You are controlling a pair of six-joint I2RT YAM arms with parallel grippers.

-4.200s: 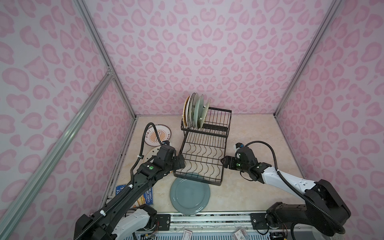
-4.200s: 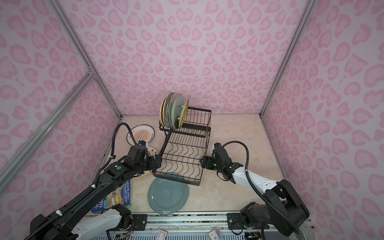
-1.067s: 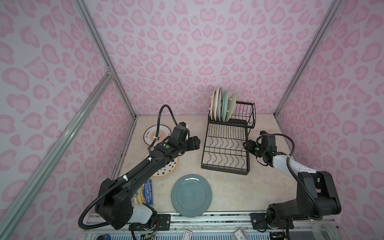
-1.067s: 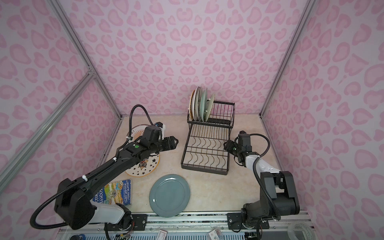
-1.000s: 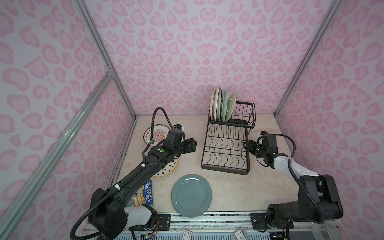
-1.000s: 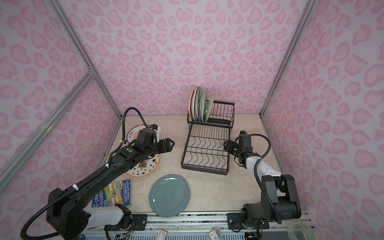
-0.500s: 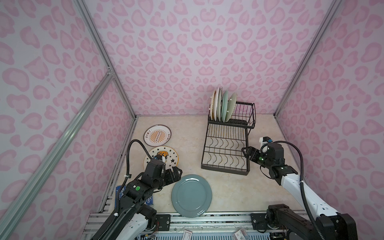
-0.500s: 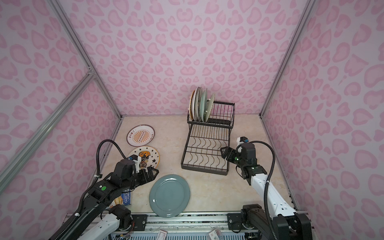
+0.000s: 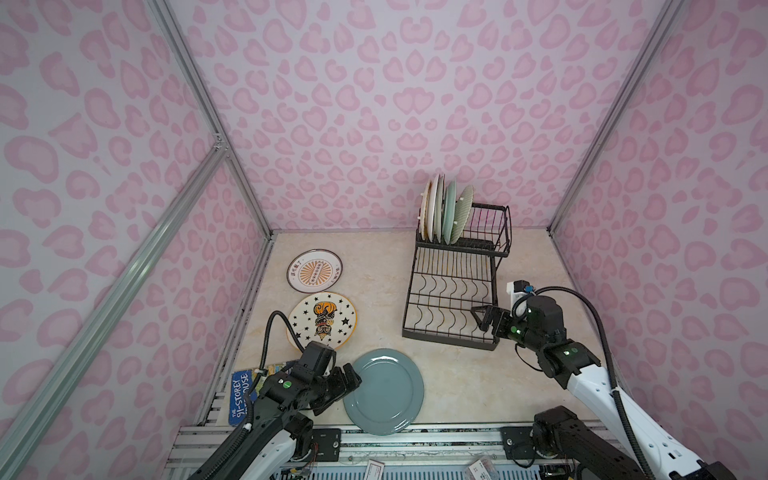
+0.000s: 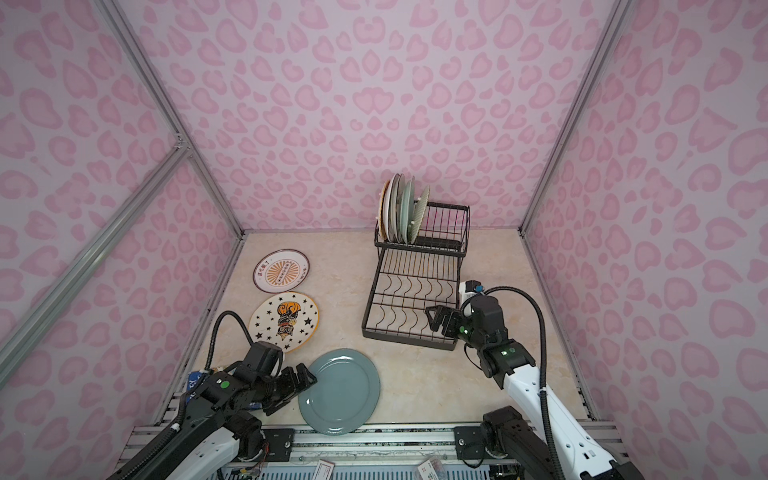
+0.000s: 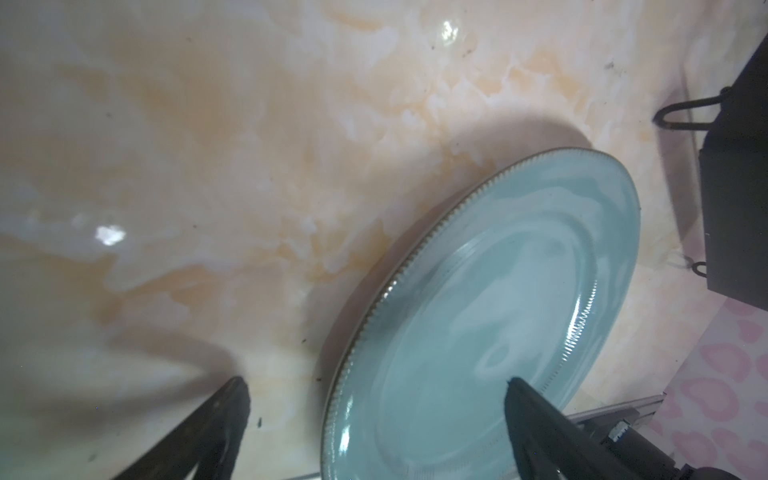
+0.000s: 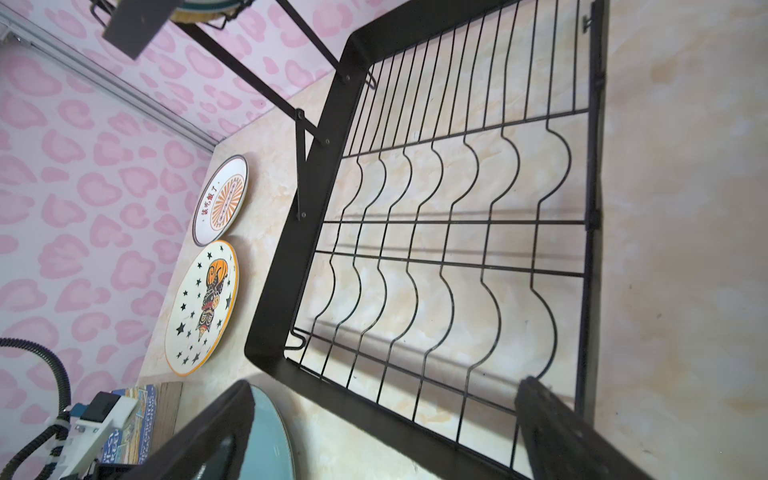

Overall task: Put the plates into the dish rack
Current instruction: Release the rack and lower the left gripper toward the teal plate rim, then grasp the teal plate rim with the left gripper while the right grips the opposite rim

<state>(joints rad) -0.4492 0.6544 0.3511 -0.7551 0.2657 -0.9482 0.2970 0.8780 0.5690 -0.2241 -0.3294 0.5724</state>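
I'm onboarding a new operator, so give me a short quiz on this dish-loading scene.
1. True or false: upright plates stand on edge in the raised tier of the black wire dish rack.
2. How many round plates lie flat on the beige marble-look tabletop?
3. The open left gripper straddles the rim of which plate?
A) white sunburst plate
B) white star-patterned plate
C) plain teal-grey round plate
Key: 1 true; 2 three; 3 C.
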